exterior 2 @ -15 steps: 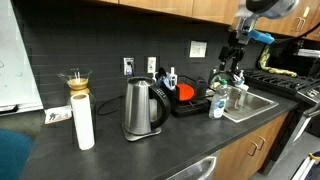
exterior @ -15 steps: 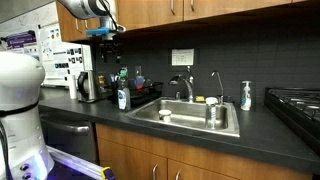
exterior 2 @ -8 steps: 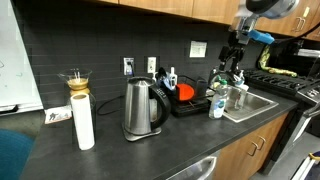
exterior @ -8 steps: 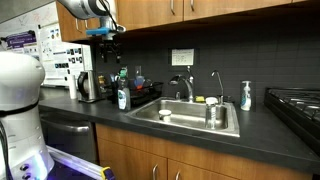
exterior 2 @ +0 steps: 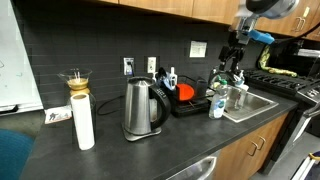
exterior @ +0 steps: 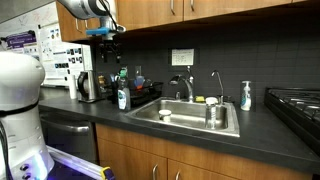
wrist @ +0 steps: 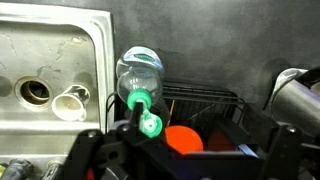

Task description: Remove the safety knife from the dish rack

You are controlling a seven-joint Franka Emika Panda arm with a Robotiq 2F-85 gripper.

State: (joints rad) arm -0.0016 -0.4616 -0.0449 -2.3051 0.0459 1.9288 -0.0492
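Gripper (exterior 2: 232, 62) hangs above the dish rack (exterior 2: 195, 106), jaws wide apart and empty; green-capped bottle (wrist: 140, 72) stands between rack and sink (wrist: 50, 40); orange item (wrist: 183, 138) lies inside the rack.

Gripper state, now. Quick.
Gripper: open, holding nothing, hanging over the dish rack.
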